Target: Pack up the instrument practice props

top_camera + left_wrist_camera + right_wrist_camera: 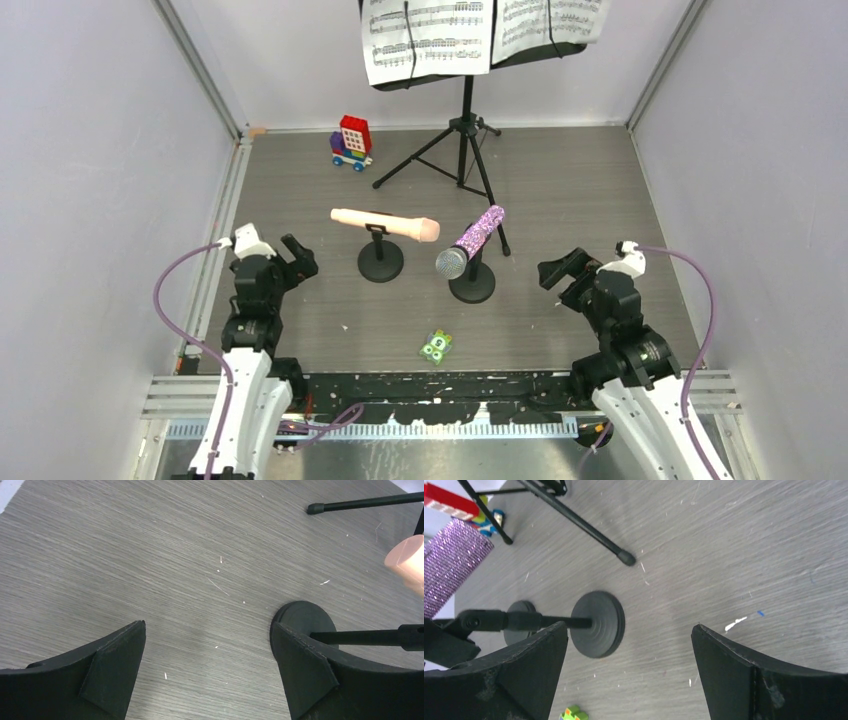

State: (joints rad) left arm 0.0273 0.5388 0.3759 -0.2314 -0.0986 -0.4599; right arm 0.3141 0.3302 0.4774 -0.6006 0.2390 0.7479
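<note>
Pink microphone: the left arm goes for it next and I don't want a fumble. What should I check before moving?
1. Left gripper open and empty: ok.
2. Pink microphone lying on its mount, nothing covering it: ok.
3. Right gripper open, well apart from that microphone: ok.
4. Tripod legs not touching the microphone: ok.
5. Something to pack it into: none in view, cannot tell.

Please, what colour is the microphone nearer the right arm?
The microphone is glittery purple; top external shows it best.
</note>
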